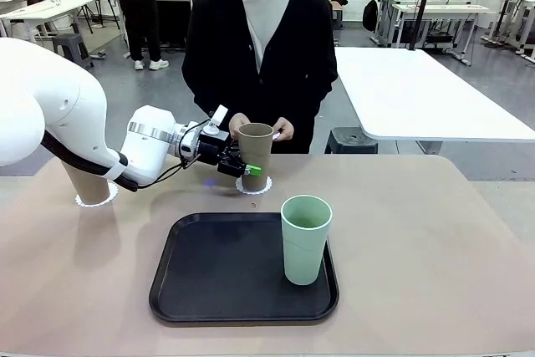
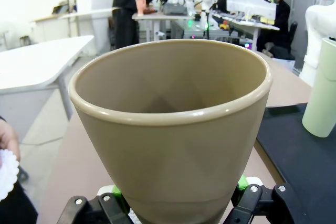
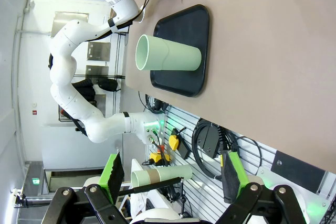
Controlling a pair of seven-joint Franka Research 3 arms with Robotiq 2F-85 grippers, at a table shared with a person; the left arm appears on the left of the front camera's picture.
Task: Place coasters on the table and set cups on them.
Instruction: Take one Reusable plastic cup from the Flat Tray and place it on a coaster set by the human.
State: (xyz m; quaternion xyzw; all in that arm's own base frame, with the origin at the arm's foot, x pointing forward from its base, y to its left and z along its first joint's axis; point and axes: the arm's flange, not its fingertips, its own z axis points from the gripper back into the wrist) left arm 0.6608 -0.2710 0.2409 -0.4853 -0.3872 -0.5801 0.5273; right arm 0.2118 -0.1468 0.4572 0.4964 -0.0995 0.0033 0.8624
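A tan cup [image 1: 255, 150] stands on a lacy white coaster [image 1: 253, 186] at the far middle of the beige table [image 1: 435, 240]. My left gripper [image 1: 242, 165] is shut on its lower body. In the left wrist view this cup [image 2: 173, 129] rises between my green pads [image 2: 242, 182]. A second tan cup [image 1: 87, 185] stands on a coaster [image 1: 98, 199] at the far left, partly hidden by my left arm. The mint green cup [image 1: 306, 238] stands upright on the black tray [image 1: 209, 282]. My right gripper [image 3: 173, 182] is open and holds nothing. It views the mint cup [image 3: 169, 59] sideways.
The person stands at the far edge, with both hands [image 1: 284, 130] just behind the gripped cup. A hand at the left edge of the left wrist view holds another white doily [image 2: 6, 167]. The tray [image 3: 184, 51] lies at the near middle of the table.
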